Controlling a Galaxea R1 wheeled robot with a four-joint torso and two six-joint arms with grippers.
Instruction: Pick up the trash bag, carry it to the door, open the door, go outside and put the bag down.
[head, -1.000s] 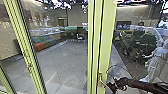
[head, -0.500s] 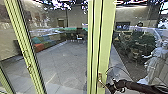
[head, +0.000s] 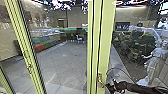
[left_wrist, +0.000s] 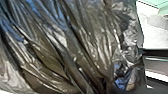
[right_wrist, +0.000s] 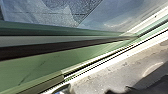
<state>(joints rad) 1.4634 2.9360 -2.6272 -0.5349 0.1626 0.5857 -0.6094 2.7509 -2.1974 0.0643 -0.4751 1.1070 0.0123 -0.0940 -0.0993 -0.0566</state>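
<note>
Dark shiny plastic trash bag is right up close in the left wrist view, all creased, with its folds bunching together on one side. So it's on the robot's left, and I'd guess the left gripper is carrying it, but whether that gripper is clamped on the plastic or apart, no idea. Over in the head view, the right gripper, on a black arm, is right by the metal lever handle on a pale yellow-green door frame. Can't say if it's gripping the lever or just up against it. Looks like the door-opening step to me, bag not put down yet. IMO the next move needs the lever worked properly and the door swung without the arm slipping off, while the bag stays clear of the frame.
</note>
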